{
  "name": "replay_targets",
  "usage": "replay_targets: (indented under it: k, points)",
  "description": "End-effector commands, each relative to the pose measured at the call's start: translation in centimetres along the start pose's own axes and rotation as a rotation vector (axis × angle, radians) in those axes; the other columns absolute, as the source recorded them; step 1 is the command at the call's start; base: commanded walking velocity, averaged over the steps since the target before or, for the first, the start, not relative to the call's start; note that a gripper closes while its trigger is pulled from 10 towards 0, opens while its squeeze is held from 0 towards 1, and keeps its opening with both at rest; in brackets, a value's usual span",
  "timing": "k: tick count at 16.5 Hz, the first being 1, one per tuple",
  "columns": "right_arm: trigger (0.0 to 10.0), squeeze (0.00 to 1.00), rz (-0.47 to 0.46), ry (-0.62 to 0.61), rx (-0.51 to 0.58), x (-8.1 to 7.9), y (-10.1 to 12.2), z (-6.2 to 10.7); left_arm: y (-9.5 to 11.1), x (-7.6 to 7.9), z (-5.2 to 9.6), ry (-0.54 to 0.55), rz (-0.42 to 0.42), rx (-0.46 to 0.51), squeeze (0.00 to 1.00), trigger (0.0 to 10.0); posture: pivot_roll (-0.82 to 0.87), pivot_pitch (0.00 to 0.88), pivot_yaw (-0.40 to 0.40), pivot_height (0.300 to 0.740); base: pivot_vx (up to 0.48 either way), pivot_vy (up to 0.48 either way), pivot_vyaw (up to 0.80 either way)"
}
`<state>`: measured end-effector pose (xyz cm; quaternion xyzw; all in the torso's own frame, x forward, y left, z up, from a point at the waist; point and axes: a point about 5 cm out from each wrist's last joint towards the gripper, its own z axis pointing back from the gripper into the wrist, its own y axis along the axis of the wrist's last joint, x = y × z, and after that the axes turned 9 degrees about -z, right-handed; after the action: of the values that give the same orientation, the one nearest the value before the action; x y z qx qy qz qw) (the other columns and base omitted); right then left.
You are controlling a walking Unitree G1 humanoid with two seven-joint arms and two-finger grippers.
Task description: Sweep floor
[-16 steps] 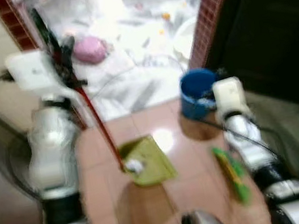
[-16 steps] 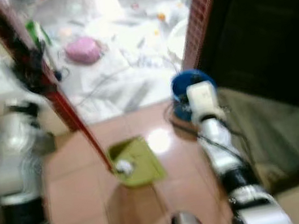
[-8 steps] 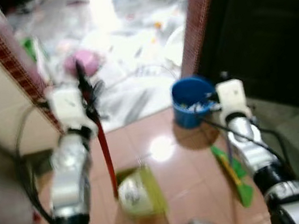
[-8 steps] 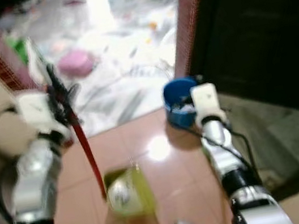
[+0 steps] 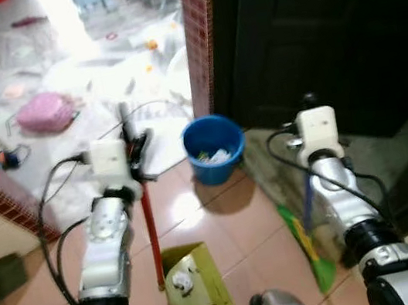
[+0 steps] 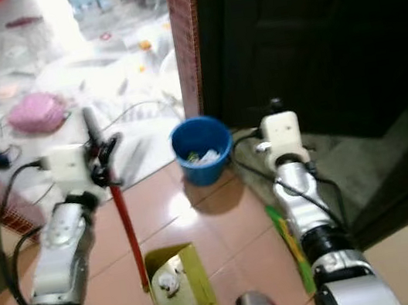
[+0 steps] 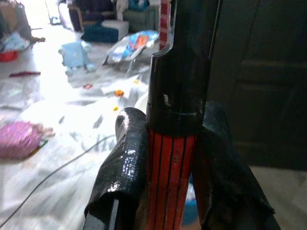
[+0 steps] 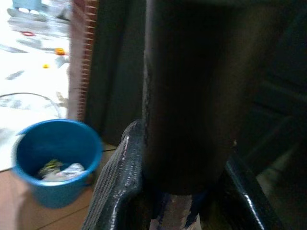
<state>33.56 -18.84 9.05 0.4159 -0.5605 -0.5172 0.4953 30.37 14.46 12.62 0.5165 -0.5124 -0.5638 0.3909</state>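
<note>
Left gripper [image 7: 165,158] clamps red dustpan handle [image 5: 151,232]; right gripper [image 8: 184,191] clamps broom handle [image 8: 189,96]; blue bucket [image 5: 214,148] between.

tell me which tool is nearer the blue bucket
Hard to call; the left looks slightly nearer. The left tool, shut on the red dustpan handle, sits beside the blue bucket; the right tool grips the broom handle on its other side.

No legible text, label, brand, number or sign appears on any surface near either claw, including the blue bucket [image 5: 214,148], the yellow-green dustpan [image 5: 193,279] and the red dustpan handle [image 7: 168,177].
</note>
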Motion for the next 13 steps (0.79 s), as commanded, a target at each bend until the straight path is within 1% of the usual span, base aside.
replay_targets:
  k: [1, 3, 5, 6, 8, 9, 12, 13]
  points:
    - [10.0, 0.0, 0.039, 0.011, 0.004, -0.2, 0.1, 0.0, 0.7, -0.9, -0.1, 0.033, 0.017, 0.051, 0.0, 10.0, -0.01, 0.101, -0.027, 0.74, 0.0, 0.0, 0.0]
    - [10.0, 0.0, 0.04, 0.016, 0.007, -0.2, 0.1, 0.1, 0.0, -1.0, 0.0, 0.035, 0.009, 0.037, 0.0, 10.0, -0.01, 0.098, -0.028, 0.74, 0.0, 0.0, 0.0]
    - [10.0, 0.0, 0.031, 0.026, 0.012, -0.3, 0.1, 0.1, -0.5, -0.9, 0.3, 0.024, -0.004, 0.042, 0.0, 10.0, -0.01, 0.098, -0.029, 0.74, 0.0, 0.0, 0.0]
    - [10.0, 0.0, 0.027, 0.03, 0.014, -0.3, 0.1, 0.1, -0.5, -1.0, 0.3, 0.044, 0.0, 0.045, 0.0, 10.0, -0.01, 0.098, -0.031, 0.74, 0.0, 0.0, 0.0]
    - [10.0, 0.0, 0.025, 0.031, 0.01, -0.3, 0.1, 0.1, 0.5, -2.0, 0.2, 0.11, 0.005, 0.091, 0.0, 10.0, -0.01, 0.099, -0.032, 0.74, 0.0, 0.0, 0.0]
    - [10.0, 0.0, 0.026, 0.031, 0.009, -0.3, 0.1, 0.1, 0.9, -2.3, 0.1, 0.125, 0.009, 0.102, 0.0, 10.0, -0.02, 0.1, -0.034, 0.74, 0.0, 0.0, 0.0]
    - [10.0, 0.0, 0.027, 0.034, 0.007, -0.2, 0.0, 0.0, 5.2, -5.0, -0.3, 0.269, -0.009, 0.236, 0.0, 10.0, -0.01, 0.101, -0.034, 0.74, 0.0, 0.0, 0.0]
    - [10.0, 0.0, 0.028, 0.035, 0.004, -0.3, 0.0, 0.0, 7.3, -5.9, -0.7, 0.308, -0.024, 0.296, 0.0, 10.0, -0.01, 0.101, -0.036, 0.74, 0.0, 0.0, 0.0]
